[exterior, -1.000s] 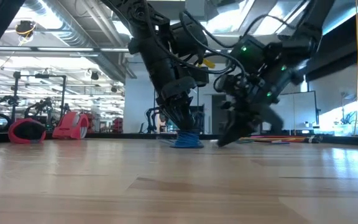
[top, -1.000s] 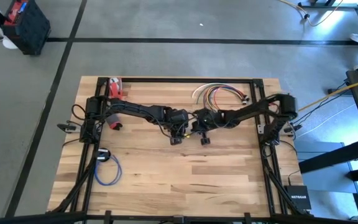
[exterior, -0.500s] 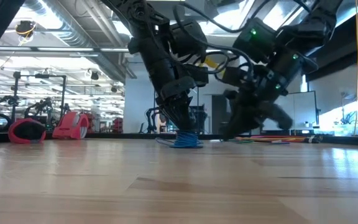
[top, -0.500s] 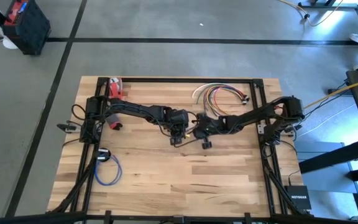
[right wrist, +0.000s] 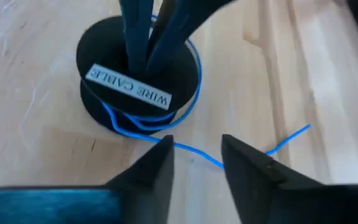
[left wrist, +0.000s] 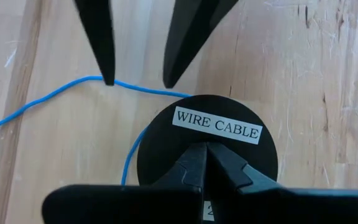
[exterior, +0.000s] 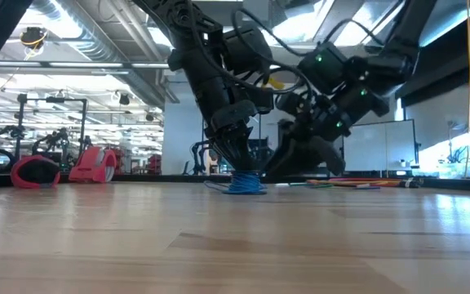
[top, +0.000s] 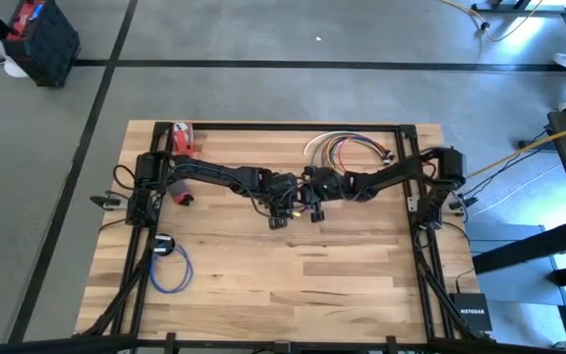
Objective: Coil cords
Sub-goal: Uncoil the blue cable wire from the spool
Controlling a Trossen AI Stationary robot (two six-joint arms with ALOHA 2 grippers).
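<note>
A black spool labelled "WIRE CABLE" stands at the table's middle. A blue cord is wound round it, and the cord's loose tail lies on the wood. My left gripper is shut, with its tips on the spool's top. My right gripper is open just beside the spool. Its two fingers stand on either side of the blue tail, tips low at the table. In the low view the spool's blue windings show under both grippers. My left gripper presses its shut fingertips down on the spool's flat top face, near the middle, coming steeply from above. The spool stands upright on the table. My right gripper has the blue tail between its open fingers; whether a fingertip touches the cord, I cannot tell.
A bundle of coloured cords lies at the far edge. A second blue cord coiled beside a black disc lies near the left front. A red tape roll sits at the far left. The near half of the table is bare wood.
My right gripper moved a little and opened. It now stands closer to the spool than a second ago, a little higher. My left gripper and the spool have kept still.
</note>
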